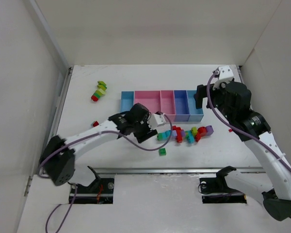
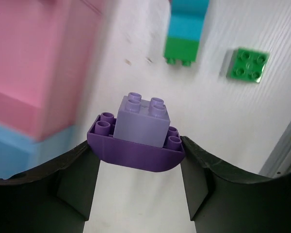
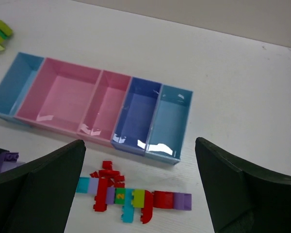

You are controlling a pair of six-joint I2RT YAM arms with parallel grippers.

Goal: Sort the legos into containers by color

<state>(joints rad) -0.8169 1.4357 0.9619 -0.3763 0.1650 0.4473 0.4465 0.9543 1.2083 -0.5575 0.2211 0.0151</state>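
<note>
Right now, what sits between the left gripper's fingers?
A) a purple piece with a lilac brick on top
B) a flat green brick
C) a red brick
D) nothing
A: in the left wrist view the left gripper clamps both ends of the purple lego piece, which has a lilac brick on top; the flat green brick lies apart, untouched.

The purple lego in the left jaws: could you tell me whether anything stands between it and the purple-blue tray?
A pink tray does. The purple lego faces the pink tray before the purple-blue tray; the lego chain lies aside.
</note>
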